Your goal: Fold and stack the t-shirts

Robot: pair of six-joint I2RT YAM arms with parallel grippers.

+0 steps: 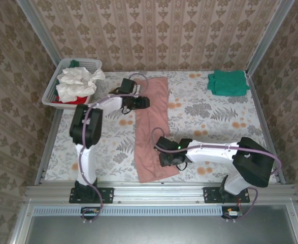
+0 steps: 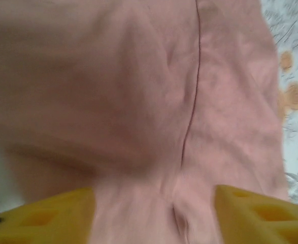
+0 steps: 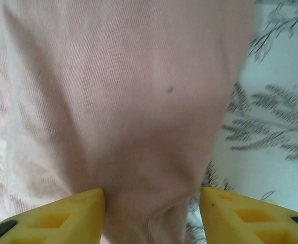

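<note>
A dusty-pink t-shirt (image 1: 152, 127) lies folded into a long strip down the middle of the table. My left gripper (image 1: 144, 103) is at the strip's far left edge. In the left wrist view its yellow fingers (image 2: 42, 216) stand apart, with pink cloth (image 2: 138, 101) lying beyond them. My right gripper (image 1: 163, 158) is at the strip's near right edge, also open. There a raised fold of pink cloth (image 3: 138, 117) sits between the fingers (image 3: 240, 213), touching the left one and clear of the right one. A folded teal-green t-shirt (image 1: 228, 82) lies at the back right.
A white slatted basket (image 1: 51, 93) stands at the back left, holding a crumpled white t-shirt (image 1: 77, 80) over a red one (image 1: 67, 100). The floral tablecloth (image 1: 209, 122) covers the table, with metal rails along both sides and patterned walls behind.
</note>
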